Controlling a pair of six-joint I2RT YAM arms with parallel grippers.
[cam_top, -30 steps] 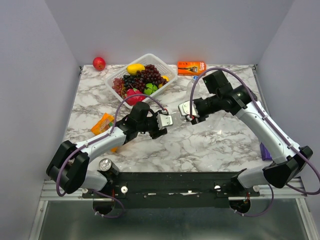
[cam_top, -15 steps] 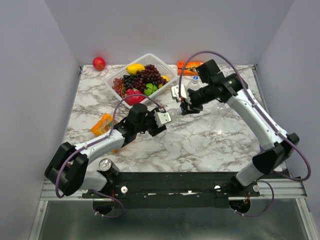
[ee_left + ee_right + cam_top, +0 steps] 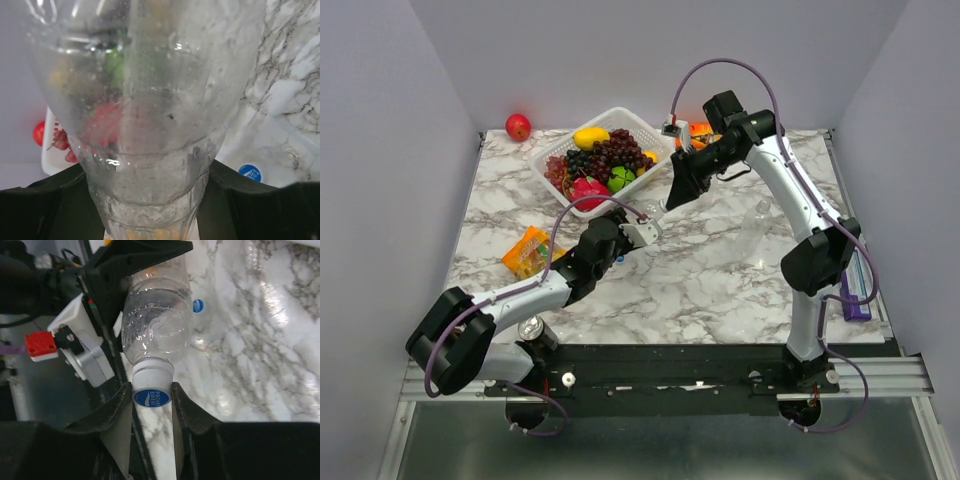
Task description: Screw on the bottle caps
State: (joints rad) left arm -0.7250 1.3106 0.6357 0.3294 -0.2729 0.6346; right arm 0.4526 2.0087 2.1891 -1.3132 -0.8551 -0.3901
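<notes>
A clear ribbed bottle [image 3: 157, 315] is held off the table between both arms. My left gripper [image 3: 150, 200] is shut on its body, black fingers [image 3: 45, 210] on either side. The bottle's neck carries a white bottle cap with a blue top [image 3: 151, 396], and my right gripper [image 3: 151, 390] is shut on that cap. In the top view the two grippers meet near the table's middle, left [image 3: 642, 232] and right [image 3: 667, 203]. A loose blue bottle cap [image 3: 198, 305] lies on the marble, also seen in the left wrist view as a cap [image 3: 249, 172]. A second clear bottle [image 3: 757, 222] is on the table to the right.
A white basket [image 3: 552, 150] of fruit stands at the back. A red apple [image 3: 518, 127] lies in the back left corner. An orange packet [image 3: 527, 250] lies at the left, a silver can [image 3: 531, 328] by the left base, and a purple item [image 3: 860, 290] at the right edge.
The right arm swung from the right side to the back and left. Its gripper closed on the cap. The left gripper with the bottle shifted slightly and tilted toward it.
</notes>
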